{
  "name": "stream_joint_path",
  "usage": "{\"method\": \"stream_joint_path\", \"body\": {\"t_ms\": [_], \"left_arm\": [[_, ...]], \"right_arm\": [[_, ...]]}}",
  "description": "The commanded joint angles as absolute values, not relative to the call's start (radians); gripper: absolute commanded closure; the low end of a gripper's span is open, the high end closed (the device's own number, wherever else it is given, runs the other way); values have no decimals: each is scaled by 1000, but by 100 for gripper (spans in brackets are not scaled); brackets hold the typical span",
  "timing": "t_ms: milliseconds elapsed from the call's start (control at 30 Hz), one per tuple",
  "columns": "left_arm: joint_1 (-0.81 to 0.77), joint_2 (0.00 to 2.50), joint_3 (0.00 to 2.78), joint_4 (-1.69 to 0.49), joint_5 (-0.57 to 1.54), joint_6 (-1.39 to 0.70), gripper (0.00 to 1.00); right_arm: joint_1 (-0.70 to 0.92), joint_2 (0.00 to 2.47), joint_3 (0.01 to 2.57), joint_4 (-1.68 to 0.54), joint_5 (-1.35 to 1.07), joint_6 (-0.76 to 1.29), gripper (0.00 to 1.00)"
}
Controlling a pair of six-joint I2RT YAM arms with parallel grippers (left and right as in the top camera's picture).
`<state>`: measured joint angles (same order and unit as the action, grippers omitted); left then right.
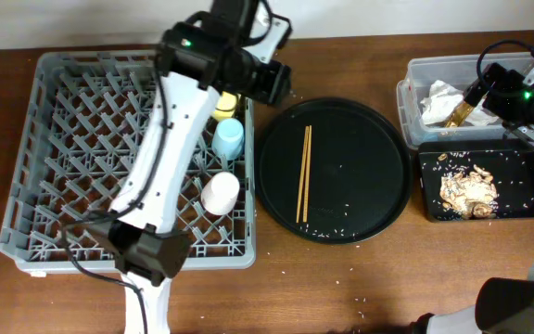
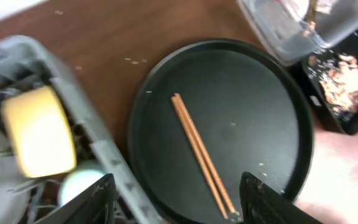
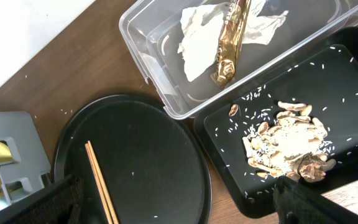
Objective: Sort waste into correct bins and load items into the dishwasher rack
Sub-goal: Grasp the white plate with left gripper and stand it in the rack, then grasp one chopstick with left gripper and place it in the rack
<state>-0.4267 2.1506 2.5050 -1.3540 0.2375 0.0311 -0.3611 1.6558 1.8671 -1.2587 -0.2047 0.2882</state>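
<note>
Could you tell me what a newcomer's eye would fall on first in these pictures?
The grey dishwasher rack dominates the left, with a yellow bowl, light blue cup and pinkish-white cup near its right edge. Beside it, two chopsticks lie together on a round black tray. At the right are crumpled paper in a clear tub and food leftovers in a shallow black tray.

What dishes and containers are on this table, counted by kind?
cups: 2, the light blue cup and the pinkish-white cup
bowls: 1, the yellow bowl
chopsticks: 2
black trays: 2, the round black tray and the rectangular black tray
tubs: 1, the clear tub
racks: 1, the rack
Total in plain view: 9
</note>
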Motion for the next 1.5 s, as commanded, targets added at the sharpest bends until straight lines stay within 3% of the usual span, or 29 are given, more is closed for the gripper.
{"method": "stream_joint_path", "body": {"t_ms": [0,200,300,833,867,933,1000,1067,1133,1233,1400,1467], "left_arm": [[-508,2145,2398,-1333,262,-116,38],[-642,2145,1925,-962,102,-325,39],[-664,2145,1828,-919,-60,-378,39],[-665,2342,1803,-842,-75,-437,45],[-665,2352,1803,-842,-75,-436,49],[-666,2353,1803,-826,-68,-437,78],[-680,2352,1803,-813,-68,-437,78],[-685,2352,1803,-809,-69,-436,95],[-685,2352,1818,-809,-68,-436,99],[-678,2350,1953,-923,-73,-368,99],[-604,2345,2651,-1433,-137,-308,99],[-579,2345,2803,-1575,-189,-309,99]], "right_arm": [[-361,1647,1883,-1256,-206,293,1],[-361,1647,1883,-1256,-206,293,2],[-360,1647,1883,-1256,-206,293,1],[-361,1647,1883,-1256,-206,293,2],[-360,1647,1883,-1256,-206,293,2],[-361,1647,1883,-1256,-206,293,2],[-361,1647,1883,-1256,-206,293,2],[-361,1647,1883,-1256,-206,293,2],[-361,1647,1883,-1256,-206,293,1],[-361,1647,1883,-1256,-206,293,2],[-361,1647,1883,-1256,-206,293,2],[-361,1647,1883,-1256,-206,293,1]]}}
